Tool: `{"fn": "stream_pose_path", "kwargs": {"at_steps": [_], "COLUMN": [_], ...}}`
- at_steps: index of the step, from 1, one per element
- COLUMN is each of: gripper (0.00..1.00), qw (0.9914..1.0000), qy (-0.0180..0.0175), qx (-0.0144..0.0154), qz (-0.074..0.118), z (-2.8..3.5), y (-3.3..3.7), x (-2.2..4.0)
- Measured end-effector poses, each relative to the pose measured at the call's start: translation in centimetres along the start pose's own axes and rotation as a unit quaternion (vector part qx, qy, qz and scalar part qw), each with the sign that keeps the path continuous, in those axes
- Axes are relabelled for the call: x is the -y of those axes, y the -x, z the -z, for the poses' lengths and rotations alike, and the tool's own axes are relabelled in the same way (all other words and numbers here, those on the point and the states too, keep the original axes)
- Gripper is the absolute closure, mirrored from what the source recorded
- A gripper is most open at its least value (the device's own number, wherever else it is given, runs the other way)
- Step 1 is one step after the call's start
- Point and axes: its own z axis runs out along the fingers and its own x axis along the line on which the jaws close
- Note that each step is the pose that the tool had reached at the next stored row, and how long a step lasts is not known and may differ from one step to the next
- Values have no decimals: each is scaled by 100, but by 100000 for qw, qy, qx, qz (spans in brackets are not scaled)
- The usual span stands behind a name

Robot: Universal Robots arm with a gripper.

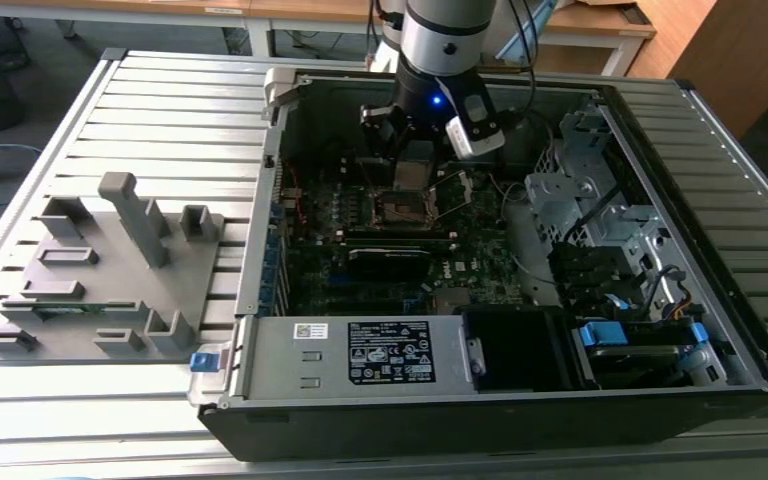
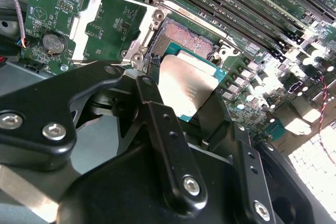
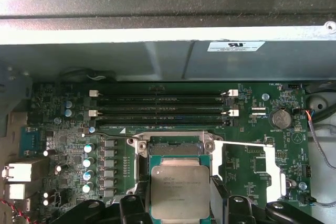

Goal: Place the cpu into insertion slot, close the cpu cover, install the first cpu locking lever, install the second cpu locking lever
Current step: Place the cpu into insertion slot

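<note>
Cpu pinched by downward-pointing gripper over insertion slot.

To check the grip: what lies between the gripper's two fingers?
The cpu lies there, held by the gripper partly over the open insertion slot; both wrist views show it.

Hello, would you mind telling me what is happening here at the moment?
A single robot arm reaches into the open computer case. Its gripper is shut on the cpu, gripping two opposite edges, over the insertion slot on the motherboard. The chip does not look seated yet; part of the socket shows beyond it.
</note>
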Motion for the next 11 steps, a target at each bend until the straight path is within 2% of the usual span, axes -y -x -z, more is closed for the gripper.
{"fn": "stream_pose_path", "kwargs": {"at_steps": [7, 11], "gripper": [46, 46], "qw": [100000, 100000], "qy": [9, 1], "qx": [6, 1], "qz": [-1, -4], "z": [-12, -44], "y": [0, 1], "x": [1, 4]}}
